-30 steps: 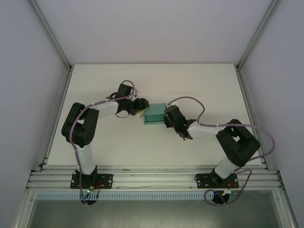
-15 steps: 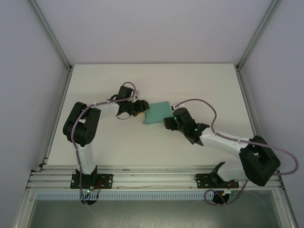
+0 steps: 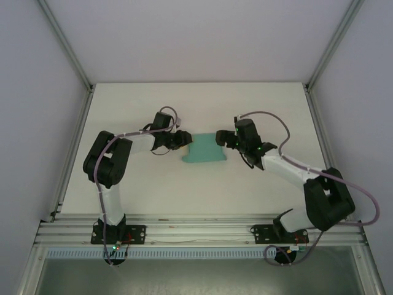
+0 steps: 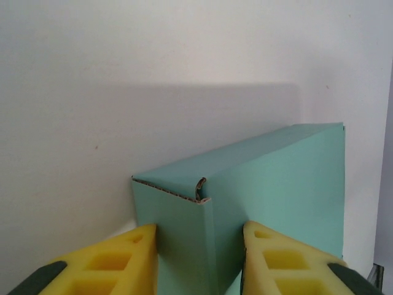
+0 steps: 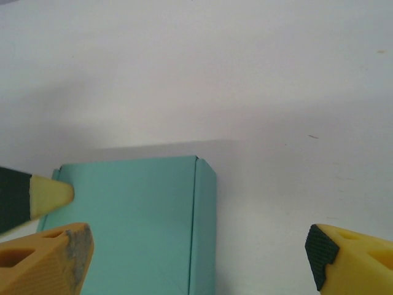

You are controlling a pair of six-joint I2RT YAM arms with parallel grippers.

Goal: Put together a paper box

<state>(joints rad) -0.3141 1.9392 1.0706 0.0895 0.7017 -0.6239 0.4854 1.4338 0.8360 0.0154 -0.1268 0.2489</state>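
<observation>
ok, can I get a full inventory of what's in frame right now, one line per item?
box: 1, teal-green, middle of the table, between the two grippers
table: 1, white, under everything
frame rails: several, silver, along the table's edges
cables: one per arm, greyish purple, looping along the arms
arms: 2, black and white, bases at the near edge
left gripper: 1, yellow and black, straddling a corner at the box's left end; grip unclear
right gripper: 1, yellow and black, open wide at the box's right end
</observation>
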